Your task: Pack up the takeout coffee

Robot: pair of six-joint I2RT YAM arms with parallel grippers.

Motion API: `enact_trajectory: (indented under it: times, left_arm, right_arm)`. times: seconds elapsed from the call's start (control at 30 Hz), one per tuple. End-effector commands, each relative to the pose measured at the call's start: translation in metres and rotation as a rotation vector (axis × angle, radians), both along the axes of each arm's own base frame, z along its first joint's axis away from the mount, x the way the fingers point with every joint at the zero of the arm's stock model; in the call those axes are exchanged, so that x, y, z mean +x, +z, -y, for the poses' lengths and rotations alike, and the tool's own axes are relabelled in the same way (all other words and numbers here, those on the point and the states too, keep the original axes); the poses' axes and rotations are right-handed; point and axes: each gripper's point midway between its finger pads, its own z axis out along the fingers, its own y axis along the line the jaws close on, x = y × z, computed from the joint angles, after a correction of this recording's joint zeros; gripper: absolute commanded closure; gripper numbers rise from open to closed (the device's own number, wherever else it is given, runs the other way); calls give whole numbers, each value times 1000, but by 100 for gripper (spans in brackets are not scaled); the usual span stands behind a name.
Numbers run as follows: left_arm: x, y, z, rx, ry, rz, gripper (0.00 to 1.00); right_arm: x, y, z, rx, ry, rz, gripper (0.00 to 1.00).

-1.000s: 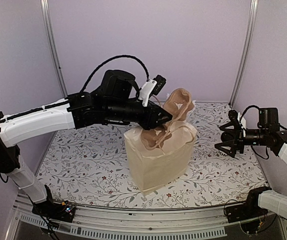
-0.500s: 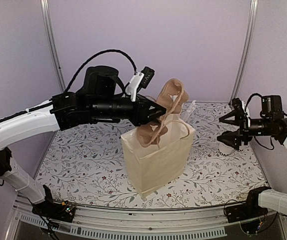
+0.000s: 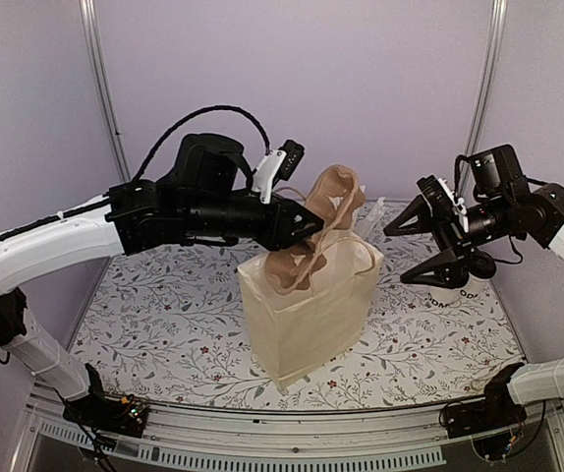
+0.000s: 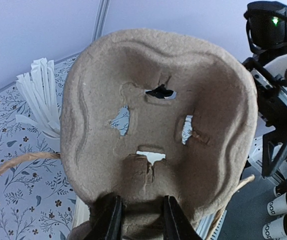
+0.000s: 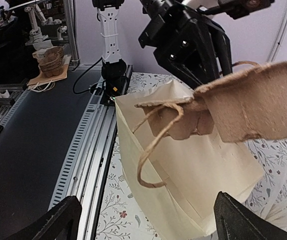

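The takeout coffee (image 3: 457, 292) shows only as a white cup side with dark lettering at the right of the table; its top is hidden under my right arm. My right gripper (image 3: 400, 257) (image 5: 146, 220) hangs open and empty above and left of it, pointing at the cream paper bag (image 3: 311, 315) (image 5: 203, 170). The bag stands upright in the middle. My left gripper (image 3: 311, 225) (image 4: 138, 216) is shut on the edge of a brown pulp cup carrier (image 3: 338, 202) (image 4: 158, 110) (image 5: 256, 102), held tilted over the bag's mouth.
White straws (image 4: 37, 95) fan out behind the bag on the floral table (image 3: 164, 315). The bag's twine handle (image 5: 151, 150) loops out toward the right wrist camera. A metal rail (image 3: 262, 433) runs along the near edge. Purple walls close the back and sides.
My right gripper has lifted and swung left toward the bag, uncovering the cup's side. The left arm with the carrier rose slightly and now holds almost still.
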Motion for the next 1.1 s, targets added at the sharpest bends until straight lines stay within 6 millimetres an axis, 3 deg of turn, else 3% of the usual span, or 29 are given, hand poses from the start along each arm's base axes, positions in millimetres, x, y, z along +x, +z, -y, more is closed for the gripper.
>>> enact_trajectory:
  times: [0.0, 0.17, 0.37, 0.7, 0.9, 1.07]
  left_arm:
    - [3, -9, 1, 45, 34, -47, 77]
    - [-1, -29, 2, 131, 19, -107, 77]
    - [-11, -46, -11, 253, 7, -168, 78]
    - [-38, -68, -22, 416, -34, -261, 80]
    - [-45, -80, -31, 520, 3, -284, 81]
    - [-44, -93, -49, 595, 87, -316, 83]
  right_arm:
    - [-11, 9, -28, -13, 84, 54, 5]
    - [-46, -5, -55, -69, 260, 62, 11]
    - [-76, 7, -48, -64, 370, 99, 12]
    - [-62, 11, -42, -98, 274, 202, 2]
    - [-42, 11, -30, -114, 184, 237, 1]
    - [-27, 0, -23, -129, 126, 236, 1]
